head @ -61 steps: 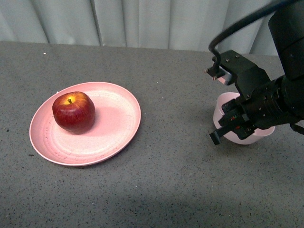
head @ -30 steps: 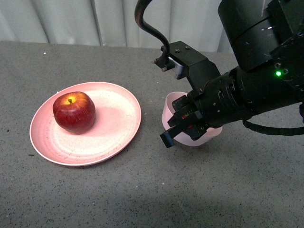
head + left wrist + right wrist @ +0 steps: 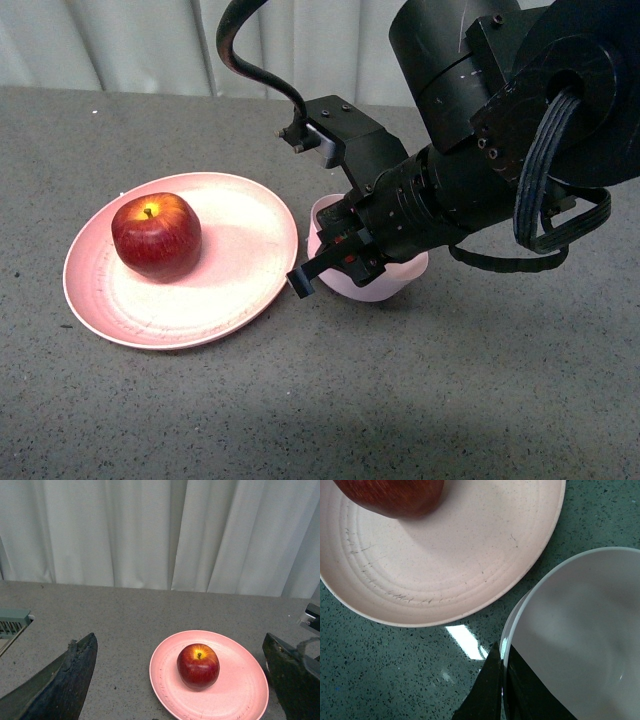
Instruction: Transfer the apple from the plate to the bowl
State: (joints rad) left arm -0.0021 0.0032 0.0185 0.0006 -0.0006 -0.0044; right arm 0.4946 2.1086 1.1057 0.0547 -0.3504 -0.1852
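Work surface (image 3: 330, 400): grey speckled top, glossy finish. At 12 o'clock it is backed by a pleated pale-grey curtain (image 3: 130, 45); illum. is diffuse.

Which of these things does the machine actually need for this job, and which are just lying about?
Needed: apple; plate under it; bowl; right end effector, clamped on the bowl's rim; left end effector, open.
Just there: grey table; white curtain.

Black right arm (image 3: 450, 70) (ribbed cables (image 3: 540, 180), small screws (image 3: 484, 143)).
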